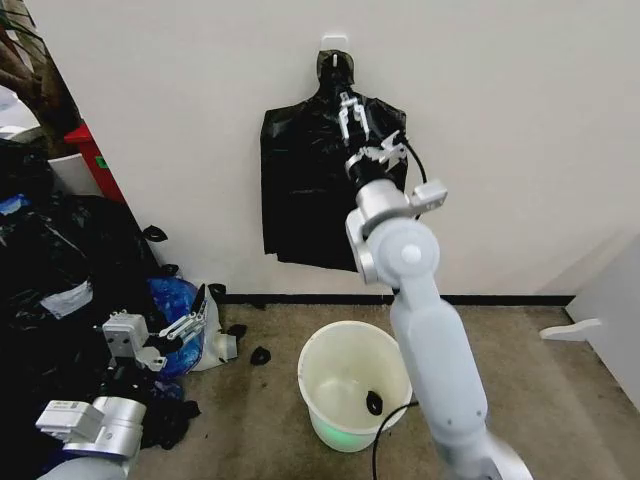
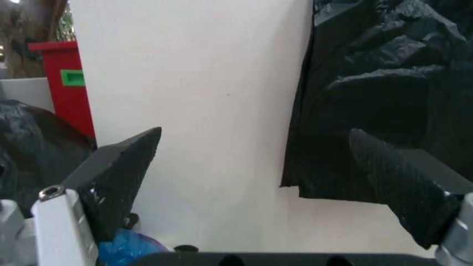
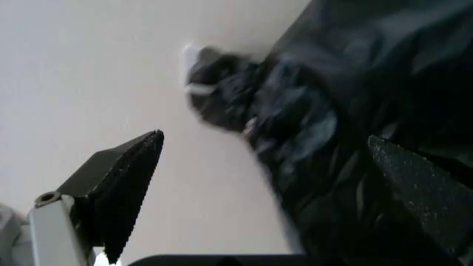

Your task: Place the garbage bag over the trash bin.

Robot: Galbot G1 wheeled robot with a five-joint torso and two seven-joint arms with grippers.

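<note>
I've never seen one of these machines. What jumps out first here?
The right gripper is raised, open, at a flat bunch of black bags hanging from a hook on the white wall. Below stands the white trash bin on the floor, while the left gripper waits low, open, beside a heap of black bags.

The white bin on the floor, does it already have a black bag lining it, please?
No, the white bin stands unlined, its pale inside bare apart from a small dark object at the bottom.

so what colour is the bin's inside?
White, cream-tinted inside the trash bin, with one small dark object at the bottom; head view.

White wall point(image 1: 520, 120), black baseboard point(image 1: 500, 299), brown carpeted floor point(image 1: 560, 400)
</note>
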